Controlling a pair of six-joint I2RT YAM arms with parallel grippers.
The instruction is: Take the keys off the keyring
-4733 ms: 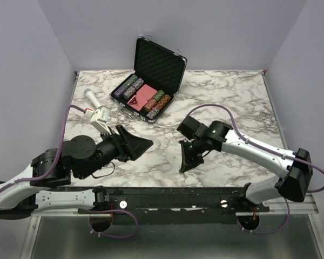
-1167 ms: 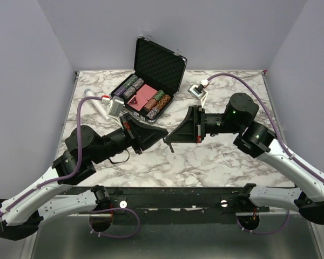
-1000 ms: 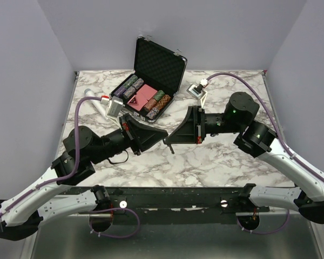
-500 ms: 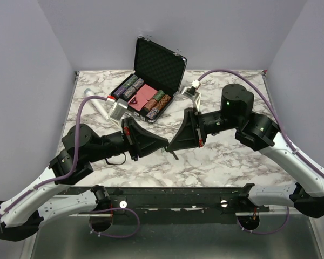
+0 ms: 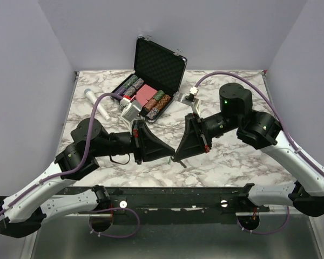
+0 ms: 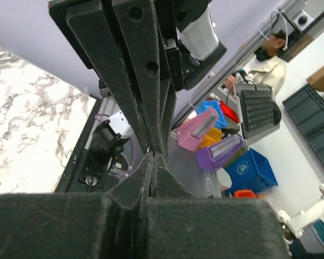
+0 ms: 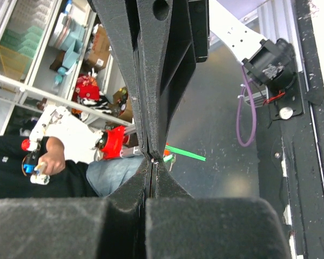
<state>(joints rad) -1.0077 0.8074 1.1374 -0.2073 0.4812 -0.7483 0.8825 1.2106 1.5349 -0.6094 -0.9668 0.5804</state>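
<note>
Above the middle of the marble table point(image 5: 235, 162), my left gripper point(image 5: 170, 152) and right gripper point(image 5: 177, 156) meet tip to tip, both shut. In the right wrist view my right gripper point(image 7: 153, 162) pinches a tiny metal glint, the keyring point(image 7: 153, 159), right where the left gripper's tips touch mine. A small bright green piece of the keys point(image 7: 168, 158) hangs just right of that point. From above a small dark bit point(image 5: 181, 162) and a small green bit dangle under the tips. The left wrist view shows my left gripper point(image 6: 153, 156) shut; what it pinches is hidden.
An open black chip case point(image 5: 161, 63) with poker chips and a red card stands at the back centre. A white microphone point(image 5: 99, 105) lies at the back left. A black rail point(image 5: 167, 193) runs along the table's near edge.
Both arms have swung inward, with the joined tips then shifting a little right and toward the near side. The left gripper has closed; the right one stayed shut throughout.
</note>
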